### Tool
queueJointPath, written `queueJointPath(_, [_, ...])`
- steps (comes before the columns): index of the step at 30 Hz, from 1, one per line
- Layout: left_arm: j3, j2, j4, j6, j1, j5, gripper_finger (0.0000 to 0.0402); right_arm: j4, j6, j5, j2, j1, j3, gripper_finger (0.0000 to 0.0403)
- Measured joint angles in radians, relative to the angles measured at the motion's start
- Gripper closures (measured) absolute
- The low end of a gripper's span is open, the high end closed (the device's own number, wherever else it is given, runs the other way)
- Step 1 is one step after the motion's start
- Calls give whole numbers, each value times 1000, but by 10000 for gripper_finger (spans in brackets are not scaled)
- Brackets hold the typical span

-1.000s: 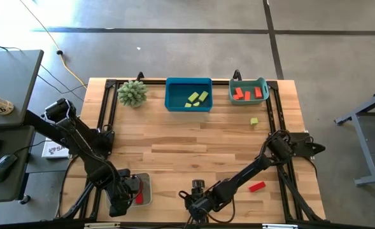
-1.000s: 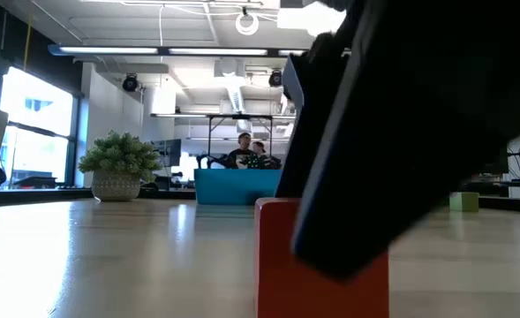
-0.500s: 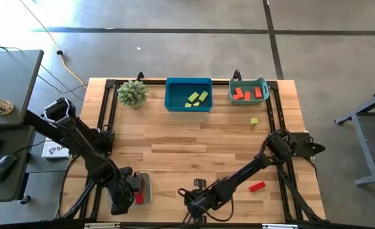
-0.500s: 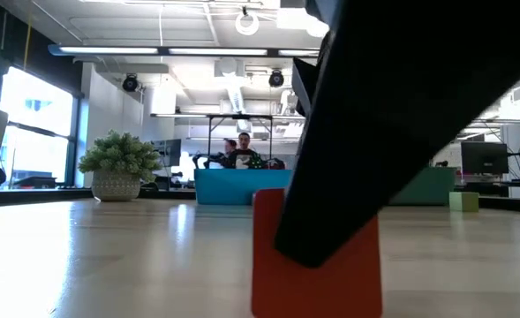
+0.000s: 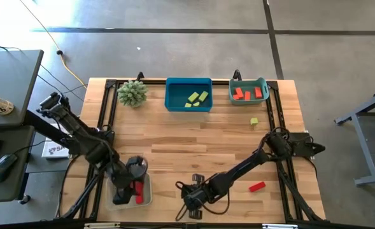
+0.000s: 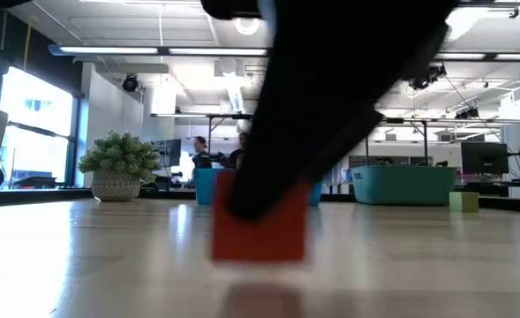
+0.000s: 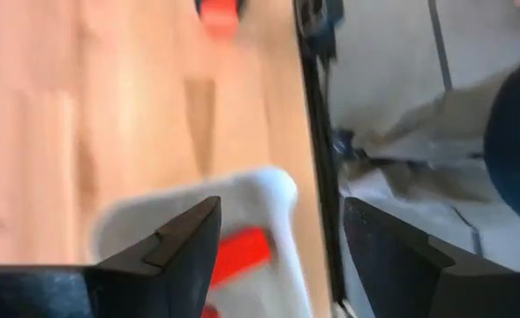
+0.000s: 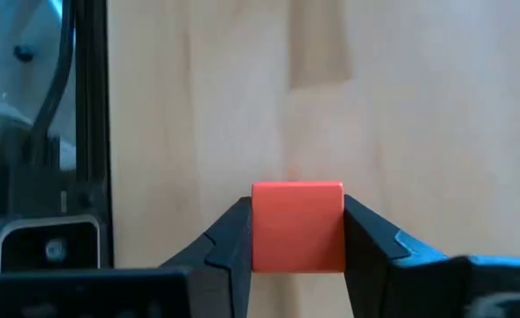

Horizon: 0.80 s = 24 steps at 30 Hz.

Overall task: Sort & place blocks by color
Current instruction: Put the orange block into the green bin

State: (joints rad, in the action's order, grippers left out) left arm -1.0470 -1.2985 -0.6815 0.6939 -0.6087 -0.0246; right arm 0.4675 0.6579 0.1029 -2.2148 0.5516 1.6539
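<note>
The right claw [image 8: 298, 231] is closed on an orange cube [image 8: 298, 225], held at the near edge of the counter [image 5: 193, 143] and lifted clear of its surface in the low view. The left claw [image 7: 279, 231] is spread open, empty, above a white tray [image 5: 146, 197] containing a red block [image 5: 138, 191]. A red bar [image 5: 256, 186] lies near the right edge
</note>
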Motion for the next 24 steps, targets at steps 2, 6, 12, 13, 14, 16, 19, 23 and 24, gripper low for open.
queueJointPath(2, [0,22,0,-42,31,-32,174,12,0,11,18,-15,0,297])
queueJointPath(6, [0,67,2,-115,92,-104,174,25,-2,44,52,-49,0,297])
queueJointPath(12, [0,118,7,-200,174,-200,174,57,-3,122,108,-103,0,297])
queueJointPath(13, [0,125,8,-217,186,-209,174,70,-5,145,121,-109,0,297])
queueJointPath(14, [-1,129,14,-235,199,-216,174,83,-9,166,133,-118,0,297])
queueJointPath(16, [0,140,7,-271,224,-228,174,107,-28,204,160,-135,0,297])
queueJointPath(19, [-1,149,20,-323,261,-250,174,167,-72,259,195,-163,0,297])
queueJointPath(23, [0,156,21,-396,312,-329,174,245,-168,335,248,-210,0,297])
queueJointPath(24, [0,155,19,-414,326,-352,174,265,-195,357,260,-225,0,297])
